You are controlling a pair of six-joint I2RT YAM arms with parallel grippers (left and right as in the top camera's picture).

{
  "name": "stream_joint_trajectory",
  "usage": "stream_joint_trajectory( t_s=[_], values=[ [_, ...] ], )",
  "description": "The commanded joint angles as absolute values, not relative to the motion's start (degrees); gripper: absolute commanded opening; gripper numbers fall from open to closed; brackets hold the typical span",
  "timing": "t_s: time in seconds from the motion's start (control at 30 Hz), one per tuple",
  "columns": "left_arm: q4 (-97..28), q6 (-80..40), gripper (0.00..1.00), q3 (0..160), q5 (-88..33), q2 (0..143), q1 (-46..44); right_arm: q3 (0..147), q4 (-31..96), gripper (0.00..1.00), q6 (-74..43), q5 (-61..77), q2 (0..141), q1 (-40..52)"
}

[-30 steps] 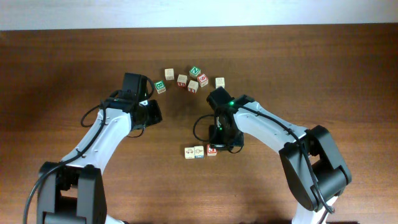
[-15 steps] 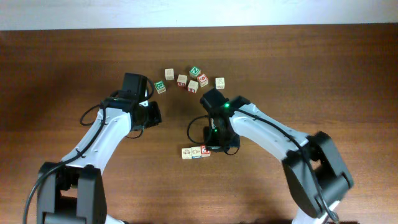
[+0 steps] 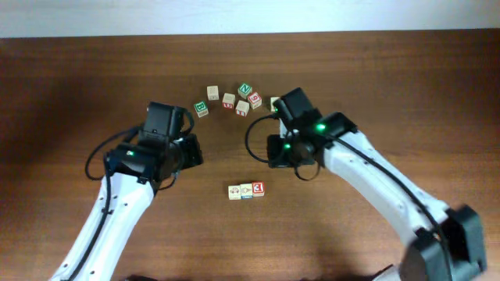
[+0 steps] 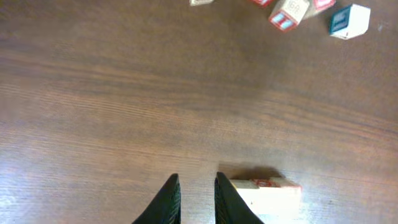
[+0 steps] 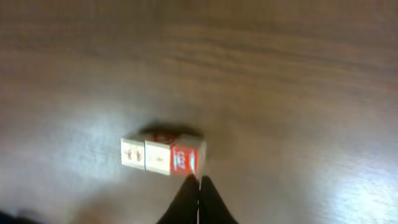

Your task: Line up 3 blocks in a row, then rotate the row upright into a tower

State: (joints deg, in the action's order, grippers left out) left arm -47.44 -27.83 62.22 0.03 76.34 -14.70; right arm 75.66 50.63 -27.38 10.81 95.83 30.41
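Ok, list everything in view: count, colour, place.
row blocks: 3, pale wood, right-hand one red-faced, touching in a line mid-table
loose blocks: 7, pale with green or red faces, clustered at the far side, one partly behind the right arm
table: 1, dark brown wood, under everything
left arm and right arm: 2, white with black joints, one each side
left gripper: 1, black, fingers slightly apart, empty, left of the row
right gripper: 1, black, shut, empty, near the row's red end
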Motion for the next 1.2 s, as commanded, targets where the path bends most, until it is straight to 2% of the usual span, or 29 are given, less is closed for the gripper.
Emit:
stream_joint_trajectory(
  t_s=[0.0,0.2,0.37,0.57,1.17],
  values=[
    [-43.18,-31.97,0.17,57.60,4.25,77.17,-15.03,75.85,46.33,0.04,-26.57,13.52,102.32,31.99],
    [-38.11,-31.97,0.16,56.38,4.32,85.19,-16.25,75.85,41.19,0.04,-29.02,12.88,109.73,35.00],
    [-37.50,-31.97,0.16,56.38,4.29,91.72,-17.65,75.85,41.28,0.04,-29.43,12.86,110.34,36.47],
    [-36.84,-31.97,0.19,56.34,4.32,92.03,-17.65,75.85,42.63,0.05,-32.01,10.28,111.31,37.87],
    [-36.80,-31.94,0.20,56.34,4.32,92.03,-17.65,75.85,44.12,0.04,-32.42,11.38,112.88,37.87]
  ],
)
